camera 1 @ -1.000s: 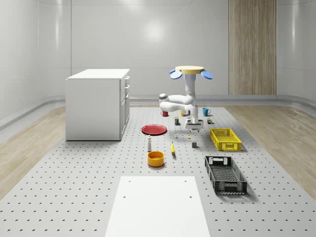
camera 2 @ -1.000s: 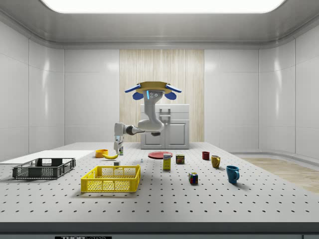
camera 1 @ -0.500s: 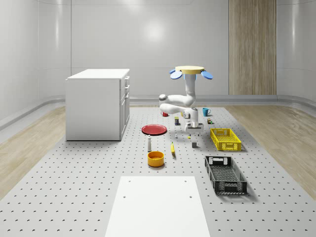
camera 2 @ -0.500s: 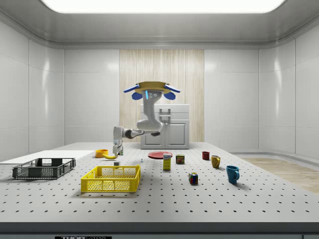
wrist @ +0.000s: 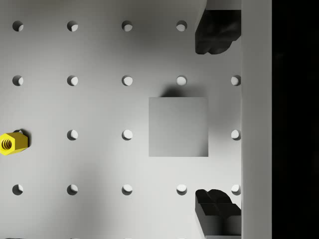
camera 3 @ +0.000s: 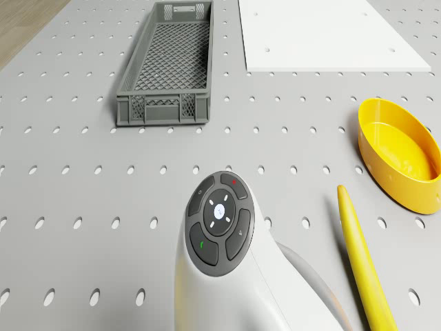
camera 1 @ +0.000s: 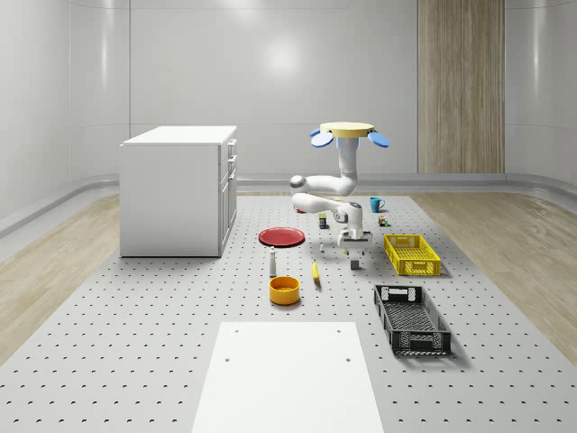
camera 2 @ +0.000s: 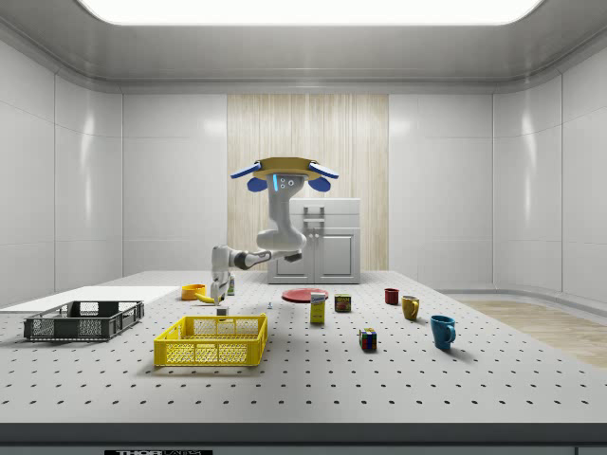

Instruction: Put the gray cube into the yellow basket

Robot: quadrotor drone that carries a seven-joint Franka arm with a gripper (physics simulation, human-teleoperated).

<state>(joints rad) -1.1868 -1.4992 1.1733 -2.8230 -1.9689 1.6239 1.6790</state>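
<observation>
A drone hovers above a perforated table, its arm bent down. The gripper hangs just above the gray cube, which rests on the table beside the yellow basket. From the wrist, the fingers stand apart, one on each side of the cube, not touching it. A small yellow nut lies nearby.

A simulated robotics lab is showing here: a broad perforated table is sitting in a bare, pale-panelled room with a glowing ceiling light, and a drone carrying an arm is hovering over it.
</observation>
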